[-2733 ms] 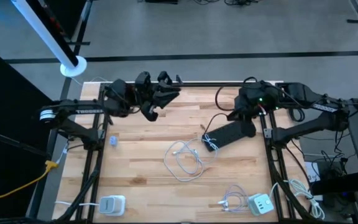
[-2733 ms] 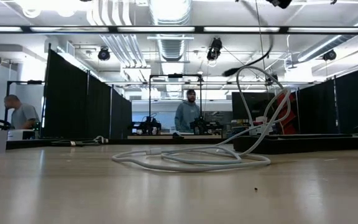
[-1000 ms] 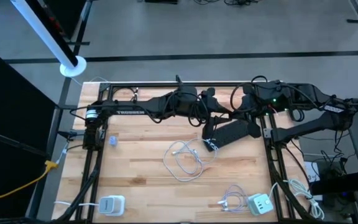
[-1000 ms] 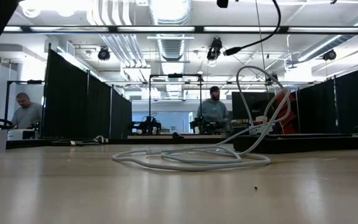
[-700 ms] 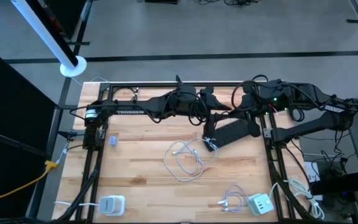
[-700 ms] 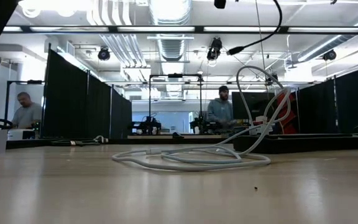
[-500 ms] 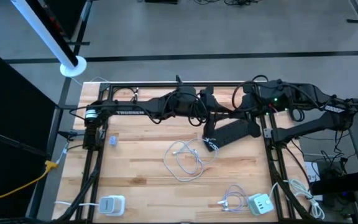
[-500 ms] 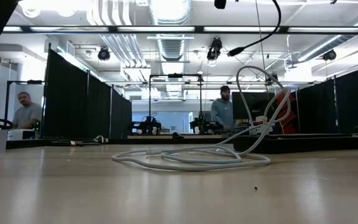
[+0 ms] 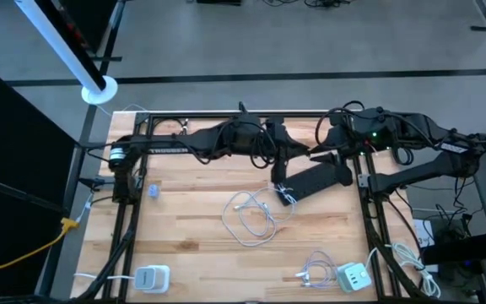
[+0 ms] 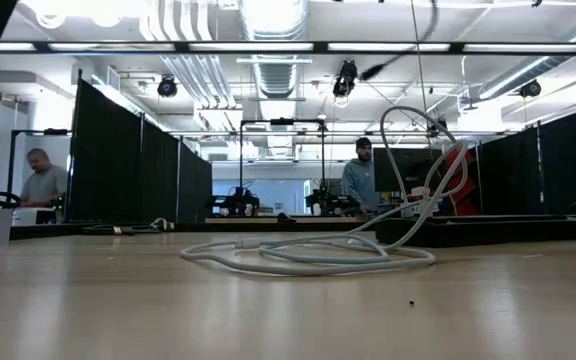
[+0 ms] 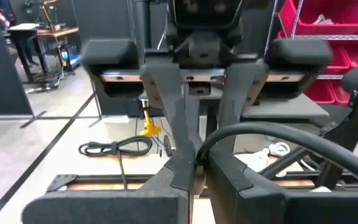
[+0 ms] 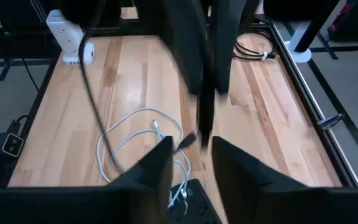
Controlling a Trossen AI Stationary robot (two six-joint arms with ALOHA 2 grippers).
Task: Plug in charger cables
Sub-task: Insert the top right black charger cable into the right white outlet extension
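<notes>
My left gripper (image 9: 278,154) reaches across the far middle of the table and is shut on a thin black charger cable (image 11: 303,140). My right gripper (image 12: 191,155) faces it from the right (image 9: 315,154), open, with its fingers on either side of the cable's free end (image 12: 202,119). A black power strip (image 9: 315,179) lies on the table below both grippers. White charger cables lie in loose loops at mid-table (image 9: 251,215) and near the right charger block (image 9: 313,272). My left gripper pinches the black cable between its two fingers close to its free end (image 11: 199,155), coming about level from the table's left. The held part is lifted clear of the table. A short end sticks out past the fingertips, and the rest arcs away slack.
White charger blocks sit at the near left (image 9: 152,277) and the near right (image 9: 353,276). A yellow cable (image 9: 62,226) hangs off the left edge. Bare wood lies left of the white loops. People stand in the room beyond the table (image 10: 360,180).
My left arm has reached farther out toward the table's middle and is now shut on the black cable. In the low view the cable's hanging part has risen toward the top of the picture. My right gripper has stayed in place.
</notes>
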